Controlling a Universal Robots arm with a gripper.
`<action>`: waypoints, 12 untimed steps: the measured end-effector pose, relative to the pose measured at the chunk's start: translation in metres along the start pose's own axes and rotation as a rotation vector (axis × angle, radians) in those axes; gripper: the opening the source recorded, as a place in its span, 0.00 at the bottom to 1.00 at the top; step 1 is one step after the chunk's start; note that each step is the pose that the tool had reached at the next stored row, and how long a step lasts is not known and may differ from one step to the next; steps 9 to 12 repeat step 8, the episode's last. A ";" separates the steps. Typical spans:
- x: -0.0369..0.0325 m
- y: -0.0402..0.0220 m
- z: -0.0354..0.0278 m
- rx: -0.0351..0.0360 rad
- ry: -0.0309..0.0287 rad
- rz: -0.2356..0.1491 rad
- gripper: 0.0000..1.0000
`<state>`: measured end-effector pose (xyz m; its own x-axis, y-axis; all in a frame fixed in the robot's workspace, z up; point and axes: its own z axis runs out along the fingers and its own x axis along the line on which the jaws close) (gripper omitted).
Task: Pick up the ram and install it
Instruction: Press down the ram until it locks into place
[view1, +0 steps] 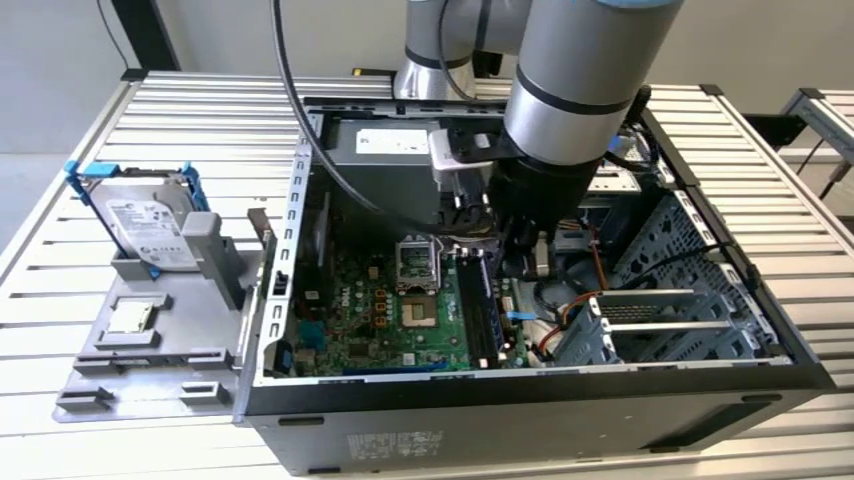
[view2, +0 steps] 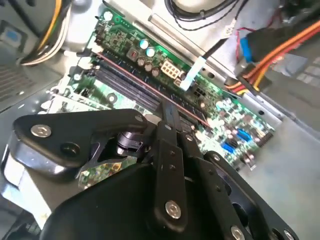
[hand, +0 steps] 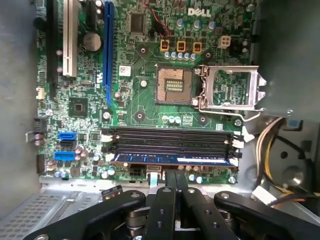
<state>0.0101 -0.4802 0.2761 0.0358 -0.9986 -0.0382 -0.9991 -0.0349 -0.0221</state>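
While seated along the outermost of the black memory slots (hand: 170, 145) on the motherboard (hand: 145, 107), ram (hand: 172, 160) lies just beyond the fingers (hand: 175, 182) (pressed together, tips near its long edge, contact unclear).

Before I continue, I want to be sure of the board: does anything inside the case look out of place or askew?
The silver metal cover of the processor socket stands flipped open beside the bare socket. The dark green-blue ram stick lies level, parallel to the empty black memory slots, not askew.
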 end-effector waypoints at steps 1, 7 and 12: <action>0.0000 0.0000 -0.0012 -0.0001 0.0002 0.000 0.00; 0.0000 0.0000 -0.0011 0.0000 0.0000 0.000 0.00; 0.0000 0.0000 -0.0011 -0.0001 0.0002 0.000 0.00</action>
